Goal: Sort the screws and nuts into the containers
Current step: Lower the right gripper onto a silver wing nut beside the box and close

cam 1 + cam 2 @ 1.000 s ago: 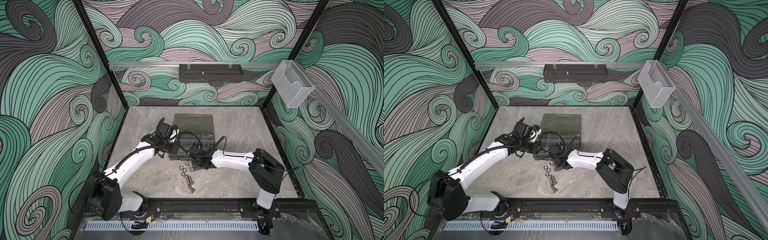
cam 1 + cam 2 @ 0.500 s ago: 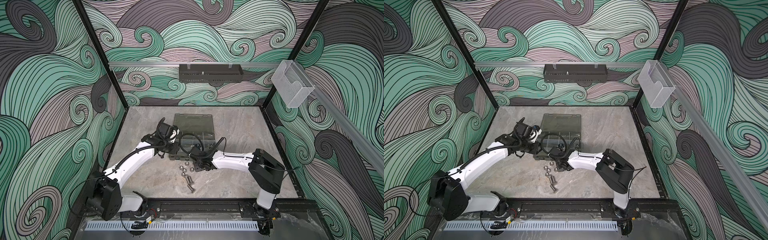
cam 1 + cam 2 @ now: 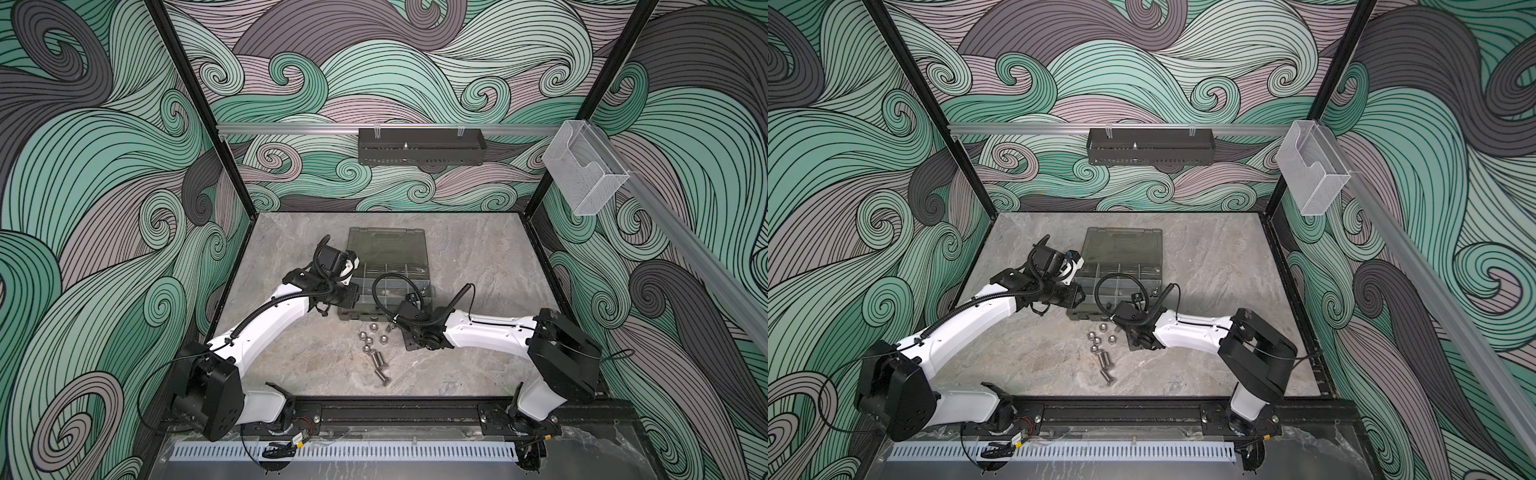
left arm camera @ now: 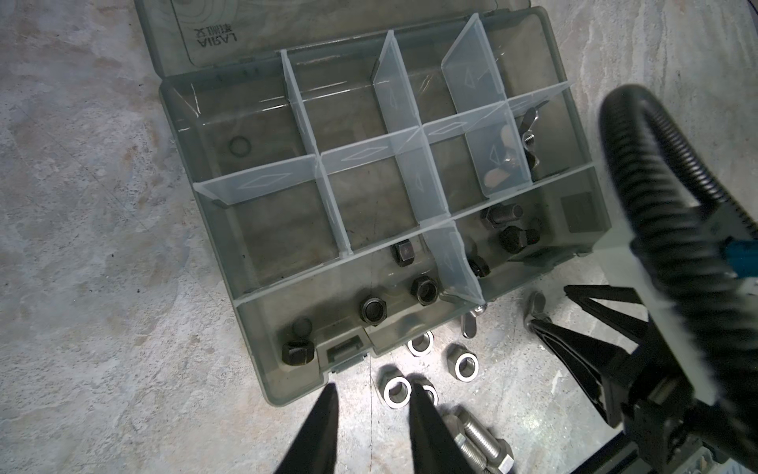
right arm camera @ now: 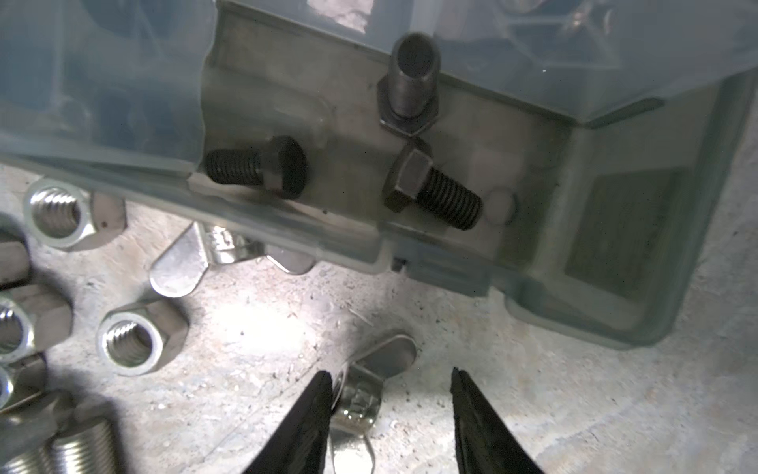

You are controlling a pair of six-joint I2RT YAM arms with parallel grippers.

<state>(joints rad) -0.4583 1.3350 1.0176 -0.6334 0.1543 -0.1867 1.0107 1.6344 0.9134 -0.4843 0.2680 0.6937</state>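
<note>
The smoky-grey organiser case (image 3: 424, 253) lies open, its containers (image 4: 287, 230) split by clear dividers. Black nuts (image 4: 373, 310) sit in one front compartment and black screws (image 5: 434, 193) in the one beside it. Loose silver nuts (image 3: 370, 336) and silver screws (image 3: 378, 359) lie on the table in front of the case. My right gripper (image 5: 391, 377) is open low over a silver wing nut (image 5: 361, 394), one finger touching it. My left gripper (image 4: 373, 394) hovers open and empty over the case's front left corner.
A second wing nut (image 5: 184, 262) lies half under the case's front edge. More wing nuts (image 4: 529, 135) rest in a back compartment. A black perforated tray (image 3: 419, 151) and a clear box (image 3: 586, 174) hang on the walls. The right arm's cable (image 3: 395, 286) loops over the case.
My right gripper's jaws have spread a little wider around the wing nut. The left arm has not moved.
</note>
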